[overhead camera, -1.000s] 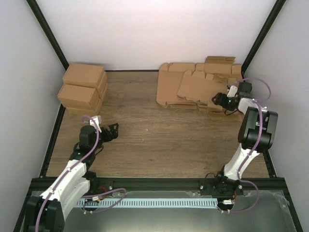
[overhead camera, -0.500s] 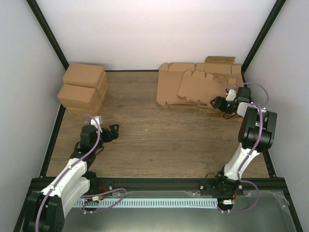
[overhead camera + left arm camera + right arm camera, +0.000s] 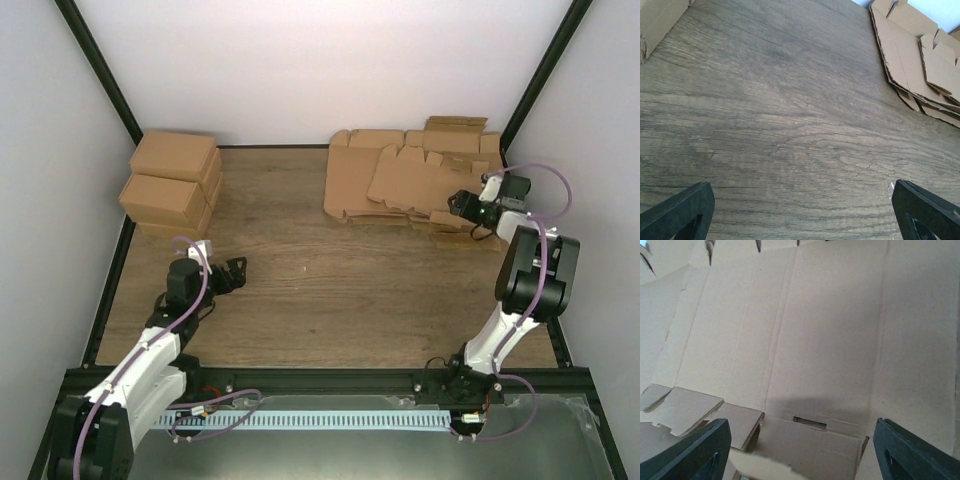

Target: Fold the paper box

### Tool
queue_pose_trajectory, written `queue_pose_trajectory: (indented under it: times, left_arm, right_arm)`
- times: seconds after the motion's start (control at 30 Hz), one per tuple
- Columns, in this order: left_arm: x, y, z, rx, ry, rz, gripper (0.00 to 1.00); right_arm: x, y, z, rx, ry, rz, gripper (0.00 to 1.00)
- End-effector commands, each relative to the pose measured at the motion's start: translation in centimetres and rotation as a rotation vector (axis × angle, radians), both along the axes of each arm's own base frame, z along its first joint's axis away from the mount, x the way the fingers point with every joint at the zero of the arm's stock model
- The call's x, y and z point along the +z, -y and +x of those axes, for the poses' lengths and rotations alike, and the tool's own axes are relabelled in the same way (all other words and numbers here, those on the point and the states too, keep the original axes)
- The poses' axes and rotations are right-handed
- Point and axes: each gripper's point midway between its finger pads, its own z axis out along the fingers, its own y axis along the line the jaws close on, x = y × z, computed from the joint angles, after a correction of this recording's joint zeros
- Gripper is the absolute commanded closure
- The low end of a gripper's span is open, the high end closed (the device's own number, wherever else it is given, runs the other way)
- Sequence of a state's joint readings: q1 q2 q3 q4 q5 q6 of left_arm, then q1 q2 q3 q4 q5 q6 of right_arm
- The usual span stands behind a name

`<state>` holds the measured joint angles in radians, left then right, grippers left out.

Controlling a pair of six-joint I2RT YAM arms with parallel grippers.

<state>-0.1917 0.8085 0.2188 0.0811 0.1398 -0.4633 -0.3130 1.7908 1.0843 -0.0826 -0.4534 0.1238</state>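
Wood-grain table fills a white-walled cell in the top view. Closed brown cartons are stacked at the far left corner. Flat cardboard blanks lie in a loose pile at the far right, and the paper box is the unfolded sheet on top of that pile. The left gripper hovers over bare wood on the near left, well apart from any cardboard. The right gripper sits at the near right edge of the pile.

From the left wrist, the left fingers stand wide apart above the table with nothing between them; the pile shows at the upper right.

From the right wrist, the creased sheet of the paper box fills the frame, with a small slot near its lower fold. The right fingers are spread wide above it and hold nothing; whether they touch the cardboard cannot be told.
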Motion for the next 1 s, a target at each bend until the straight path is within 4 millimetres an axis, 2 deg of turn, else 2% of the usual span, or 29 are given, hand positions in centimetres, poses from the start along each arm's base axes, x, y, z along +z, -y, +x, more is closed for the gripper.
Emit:
queue_pose_trajectory:
  times: [0.0,0.1,0.37,0.53,0.67,0.77,0.97]
  left_arm:
    - [1.3,0.4,0.6,-0.018,0.041,0.005,0.00]
    - [1.2,0.4,0.6,-0.018,0.037,0.006,0.00]
    - [1.3,0.7,0.6,-0.029,0.040,0.005,0.00]
    - [1.4,0.7,0.5,-0.030,0.045,0.003,0.00]
    - [1.4,0.8,0.5,-0.033,0.047,0.003,0.00]
    - [1.5,0.8,0.5,-0.034,0.047,0.002,0.00]
    - [1.6,0.9,0.4,-0.034,0.053,0.001,0.00]
  right_arm:
    - [-0.8,0.5,0.8,0.010,-0.026,0.038,0.19]
    - [-1.8,-0.3,0.8,0.046,-0.055,0.079,0.23]
    - [-1.3,-2.0,-0.3,0.126,-0.043,0.128,0.40]
    - [-1.7,-3.0,-1.1,0.162,-0.058,0.167,0.49]
    - [-1.8,-2.9,-1.4,0.153,-0.069,0.159,0.50]
    - [-1.6,-2.9,-1.6,0.149,-0.066,0.156,0.43]
    - [-1.2,-3.7,-2.5,0.174,-0.047,0.169,0.42]
